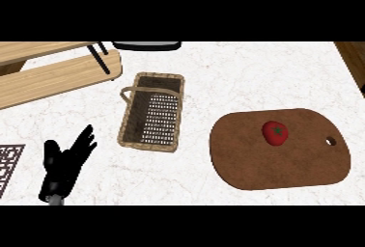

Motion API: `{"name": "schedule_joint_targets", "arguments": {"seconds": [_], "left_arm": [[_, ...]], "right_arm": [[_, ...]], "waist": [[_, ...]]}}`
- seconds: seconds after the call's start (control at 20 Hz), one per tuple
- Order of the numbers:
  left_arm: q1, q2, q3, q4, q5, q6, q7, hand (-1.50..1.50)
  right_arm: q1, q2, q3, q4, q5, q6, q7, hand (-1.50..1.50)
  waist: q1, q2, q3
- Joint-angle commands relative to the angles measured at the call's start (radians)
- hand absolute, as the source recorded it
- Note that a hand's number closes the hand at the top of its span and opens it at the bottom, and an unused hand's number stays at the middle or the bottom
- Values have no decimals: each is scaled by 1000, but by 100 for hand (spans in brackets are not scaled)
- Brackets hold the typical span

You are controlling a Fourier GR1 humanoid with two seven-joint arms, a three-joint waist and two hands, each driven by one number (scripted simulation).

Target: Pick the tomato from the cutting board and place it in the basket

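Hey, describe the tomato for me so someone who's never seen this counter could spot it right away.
Start at the white counter, then go to the brown rounded cutting board on its right side. The tomato sits on the board's upper part, the only red, round thing there, with a green stem.

Place: a kitchen, seen from steeply above.
Surface: a white, faintly veined counter [242, 77] fills most of the view, like a stone kitchen worktop.
Food: a brown wooden cutting board [278, 164] with a small round hole near its right edge lies on the counter; a red tomato [275, 132] with a green stalk end sits on it.
Basket: a woven basket [147, 146] with a handle stands left of the board.
Furniture: pale wooden slats [50, 79] on black legs show at upper left.
Left edge: a dark grid [8, 164], cut off and unclear.
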Motion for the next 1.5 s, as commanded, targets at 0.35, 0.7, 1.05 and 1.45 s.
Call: {"name": "schedule_joint_targets", "arguments": {"seconds": [0.35,0.7,1.05,1.45], "left_arm": [[62,-9,3,40,-16,-12,26,0],[82,-11,9,5,-14,-22,57,0],[78,-9,55,10,3,-39,59,0],[110,-47,15,-20,-53,-18,52,0]], "right_arm": [[-86,151,135,143,179,-56,-147,-150],[-152,235,156,239,207,-78,-159,-150],[-206,304,166,286,243,-89,-120,-150],[-225,391,193,279,295,-126,-55,-150]], "waist": [[-21,3,-8],[-18,2,-8],[-22,1,-9],[-26,-1,-9]]}}
